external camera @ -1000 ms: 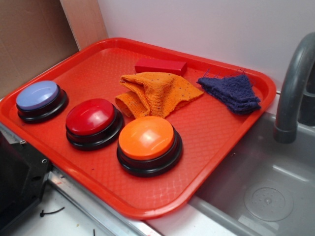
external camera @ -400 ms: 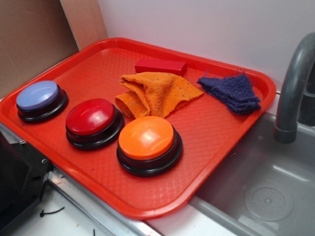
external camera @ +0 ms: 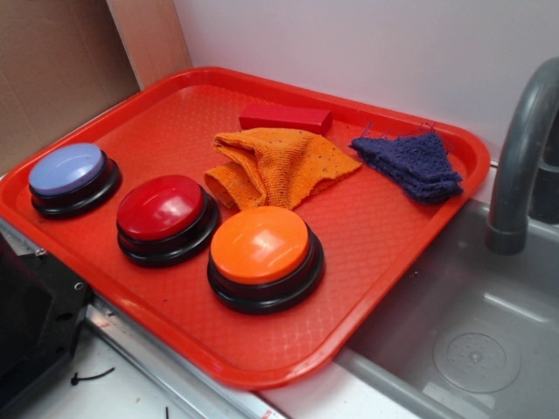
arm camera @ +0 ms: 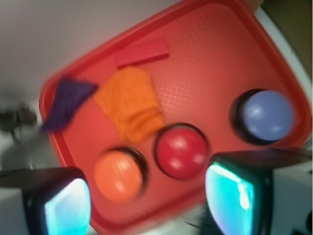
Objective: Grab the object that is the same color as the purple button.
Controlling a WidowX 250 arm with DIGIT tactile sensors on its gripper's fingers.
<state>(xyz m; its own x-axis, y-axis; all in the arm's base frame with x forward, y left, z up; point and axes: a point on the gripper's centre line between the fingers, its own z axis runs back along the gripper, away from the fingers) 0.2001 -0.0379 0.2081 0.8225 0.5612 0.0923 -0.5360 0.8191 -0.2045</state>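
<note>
A red tray (external camera: pixel 384 253) sits on the surface beside a grey sink basin (external camera: pixel 472 340), with a grey faucet (external camera: pixel 520 157) rising at the tray's 3 o'clock side in the exterior view. The small dark purple-blue knitted cloth (external camera: pixel 410 164) lies crumpled near the tray's 1 o'clock corner, frayed threads sticking up along its far edge; nothing touches it. Just beside it, toward 9 o'clock, lies the larger orange knitted cloth (external camera: pixel 278 166), folded over on itself, and beyond that, at 12 o'clock, a red rectangular block (external camera: pixel 286 118) rests flat near the tray's back rim. Three dome buttons stand in a diagonal row along the near part of the tray: the purple button (external camera: pixel 70 175) at about 9 o'clock, a red button (external camera: pixel 164 214) in the middle, and an orange button (external camera: pixel 262 253) toward 6 o'clock; each is close to the next, and the orange button sits just in front of the orange cloth. A dark piece of the robot shows at the picture's lower left corner. In the blurred wrist view the gripper (arm camera: pixel 146 198) hangs high above the tray's near edge, empty, its two fingers (arm camera: pixel 66 203) spread wide, the orange and red buttons showing between them. There the purple-blue cloth (arm camera: pixel 66 103) appears at 10 o'clock and the purple button (arm camera: pixel 266 115) at 3 o'clock.
</note>
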